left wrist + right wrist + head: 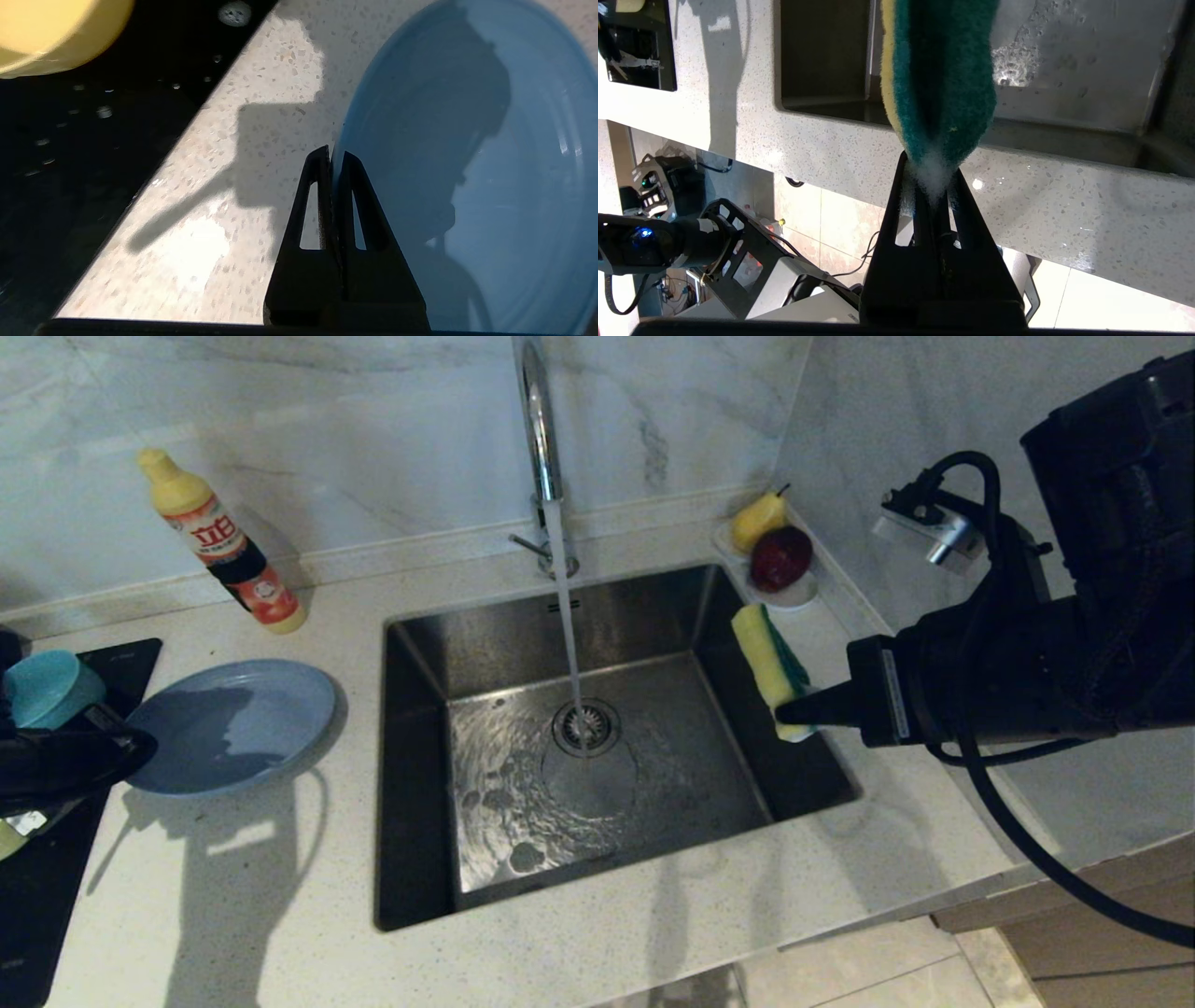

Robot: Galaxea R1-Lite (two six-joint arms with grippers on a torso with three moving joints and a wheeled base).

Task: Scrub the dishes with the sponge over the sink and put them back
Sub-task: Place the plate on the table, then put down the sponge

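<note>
Between the right gripper's (930, 186) closed jaws sits one end of the sponge (941, 79), its length reaching out beyond the tips above the sink's (794, 775) right wall. Water runs from the tap (540, 420) into the basin. At the left gripper (334, 156), the jaws are pressed together on the plate's (490, 186) near rim; the plate lies on the table (261, 140).

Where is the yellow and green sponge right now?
The wavy yellow-and-green sponge is pinched in the right gripper, held up at the right edge of the square steel sink, in front of the white fruit saucer.
</note>
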